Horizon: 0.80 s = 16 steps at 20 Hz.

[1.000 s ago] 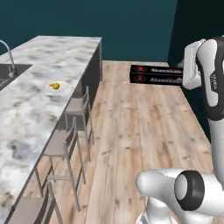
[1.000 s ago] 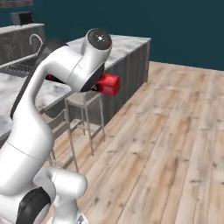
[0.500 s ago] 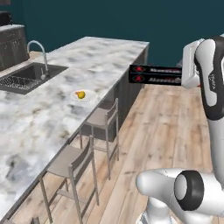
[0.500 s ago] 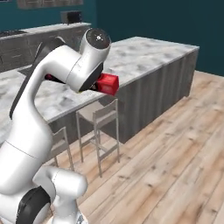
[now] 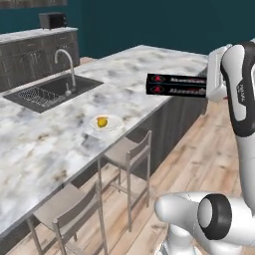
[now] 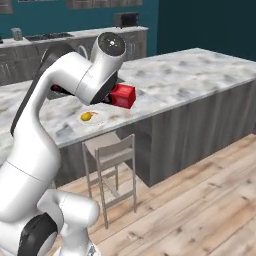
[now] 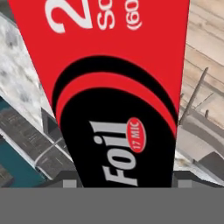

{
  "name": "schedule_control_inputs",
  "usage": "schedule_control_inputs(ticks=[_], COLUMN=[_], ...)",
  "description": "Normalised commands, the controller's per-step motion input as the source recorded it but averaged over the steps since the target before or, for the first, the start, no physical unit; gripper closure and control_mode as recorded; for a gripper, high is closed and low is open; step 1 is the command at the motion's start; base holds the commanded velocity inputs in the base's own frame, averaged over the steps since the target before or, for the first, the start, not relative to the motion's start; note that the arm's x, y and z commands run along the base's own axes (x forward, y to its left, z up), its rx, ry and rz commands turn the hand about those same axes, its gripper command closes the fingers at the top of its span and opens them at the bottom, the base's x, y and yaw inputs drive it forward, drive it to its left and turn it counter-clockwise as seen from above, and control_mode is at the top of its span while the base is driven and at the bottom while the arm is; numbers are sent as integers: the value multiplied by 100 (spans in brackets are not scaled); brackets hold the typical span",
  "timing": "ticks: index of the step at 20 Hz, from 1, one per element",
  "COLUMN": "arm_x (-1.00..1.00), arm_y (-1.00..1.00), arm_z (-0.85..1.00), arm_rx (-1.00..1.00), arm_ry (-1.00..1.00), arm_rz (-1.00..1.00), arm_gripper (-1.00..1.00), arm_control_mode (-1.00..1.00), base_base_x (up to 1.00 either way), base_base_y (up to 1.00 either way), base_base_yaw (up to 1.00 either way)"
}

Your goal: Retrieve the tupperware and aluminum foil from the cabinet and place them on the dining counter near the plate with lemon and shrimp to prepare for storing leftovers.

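My gripper (image 5: 204, 85) is shut on the aluminum foil (image 5: 175, 84), a long black box with red print held level in the air beside the dining counter (image 5: 45, 144). Its red end (image 6: 122, 96) sticks out past my forearm, above the counter's near edge. In the hand view the foil (image 7: 118, 87) runs away from the hand and covers most of the frame. The plate (image 5: 115, 121) lies on the marble top, left of and below the box, with a yellow piece (image 5: 102, 122) on it; the same plate (image 6: 97, 119) sits just under the red end. The tupperware and the cabinet are out of view.
A dark inset sink (image 5: 50, 92) with a curved tap (image 5: 64, 62) sits further along the counter. Grey stools (image 5: 130, 154) (image 6: 112, 155) stand along its near side. A back counter with grey drawers (image 5: 35, 55) carries a dark appliance (image 5: 52, 20). Wooden floor (image 6: 200, 200) lies to the right.
The whole picture has shifted: the base has moved, and the counter, sink and plate now sit closer and more side-on. The foil stays in the gripper in the same pose.
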Motion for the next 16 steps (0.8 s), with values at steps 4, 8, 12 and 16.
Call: schedule_control_inputs(ticks=[4, 8, 12, 16], arm_x=[0, 0, 0, 0], arm_y=[0, 0, 0, 0], arm_z=[0, 0, 0, 0], arm_rx=[0, 0, 0, 0], arm_ry=[0, 0, 0, 0], arm_rz=[0, 0, 0, 0], arm_gripper=[100, 100, 100, 100], arm_control_mode=[100, 100, 100, 100], base_base_x=[74, 73, 72, 60], base_base_y=[-69, -50, -28, -29], base_base_yaw=[44, 45, 48, 47])
